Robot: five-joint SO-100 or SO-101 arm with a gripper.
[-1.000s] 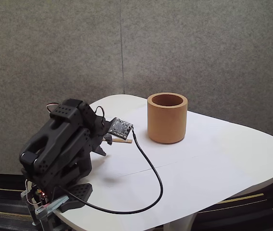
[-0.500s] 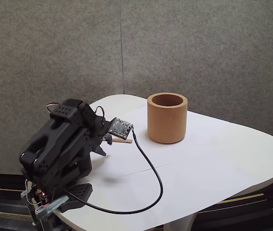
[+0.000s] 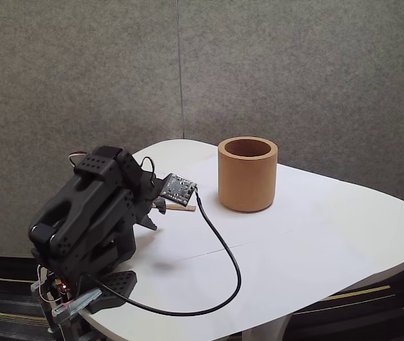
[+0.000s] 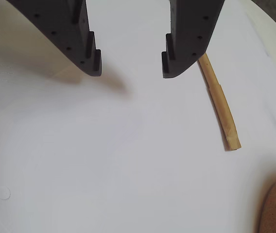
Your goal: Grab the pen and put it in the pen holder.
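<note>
In the wrist view the pincer (image 4: 130, 65) hung partly open and empty above the white worktop (image 4: 128, 170), its two dark jaws apart. The pen (image 4: 219, 104), a slim tan wooden stick, lay flat on the worktop outside the gap, at about 4 o'clock from the right-hand jaw, its upper end tucked behind that jaw. The orange-brown pen holder (image 3: 247, 174) stood upright, at about 3 o'clock from the arm in the fixed view, its rim just showing at the wrist view's 5 o'clock corner. The pen looked light, stiff and prone to roll; gripping near its middle, across its length, would likely hold best.
</note>
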